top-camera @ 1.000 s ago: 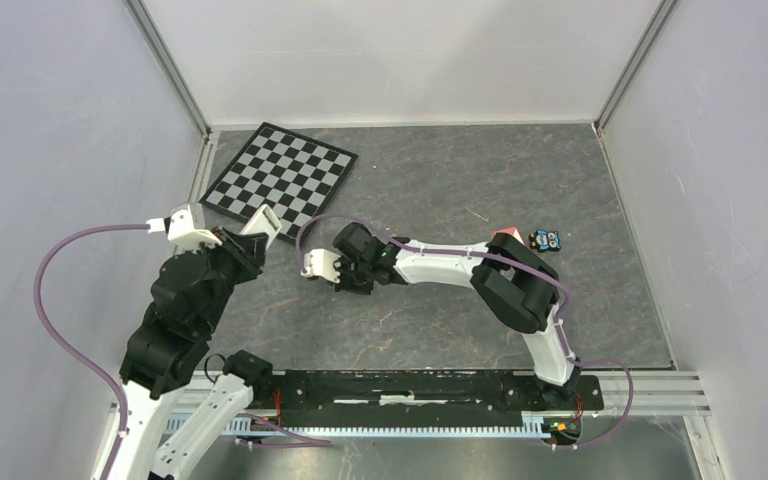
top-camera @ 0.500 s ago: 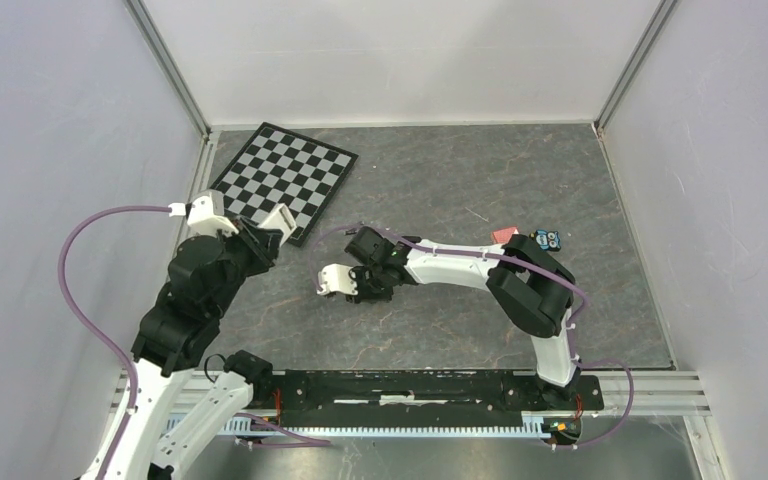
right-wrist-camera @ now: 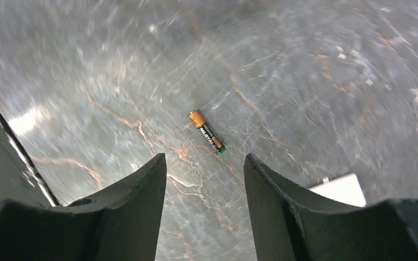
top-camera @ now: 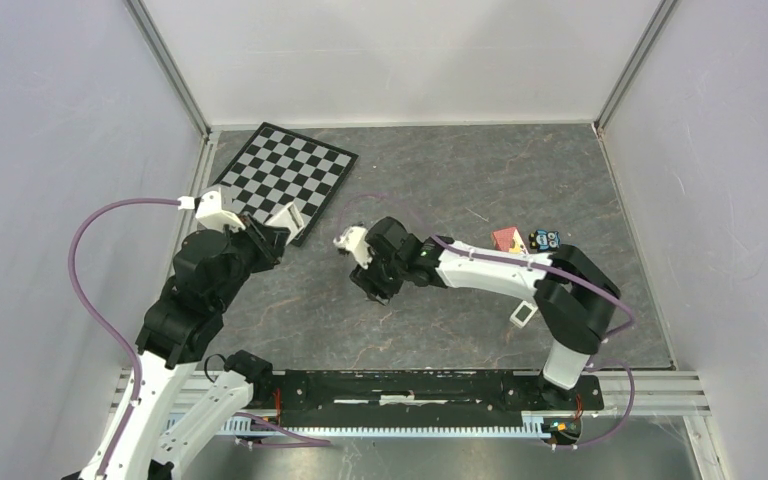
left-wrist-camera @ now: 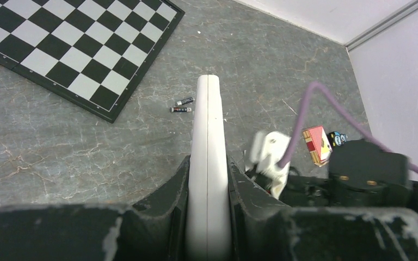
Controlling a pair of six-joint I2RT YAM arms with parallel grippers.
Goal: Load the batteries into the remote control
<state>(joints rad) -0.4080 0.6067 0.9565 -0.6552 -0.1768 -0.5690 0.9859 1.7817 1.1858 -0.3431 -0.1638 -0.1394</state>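
While left gripper (left-wrist-camera: 208,166) clamps one remote control (left-wrist-camera: 208,119), right gripper (right-wrist-camera: 204,160) gapes, two batteries (left-wrist-camera: 181,109) lying free beside the chessboard (left-wrist-camera: 76,43) edge.

L gripper (left-wrist-camera: 208,168) clamped on remote control (left-wrist-camera: 208,117); R gripper (right-wrist-camera: 204,166) jaws apart.

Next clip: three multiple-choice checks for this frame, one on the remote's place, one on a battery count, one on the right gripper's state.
1. Where is the remote control? A. On the chessboard. B. Held edge-on by the left gripper. C. Not in view.
2. How many batteries show in the left wrist view? A. One. B. Two. C. Four.
3. The right gripper is: A. Open and empty. B. Shut on a battery. C. Shut on the remote.
Answers: B, its white edge sits clamped between the jaws; B, two slim cylinders lie close together; A, the jaws stand apart, one battery on the table beyond.
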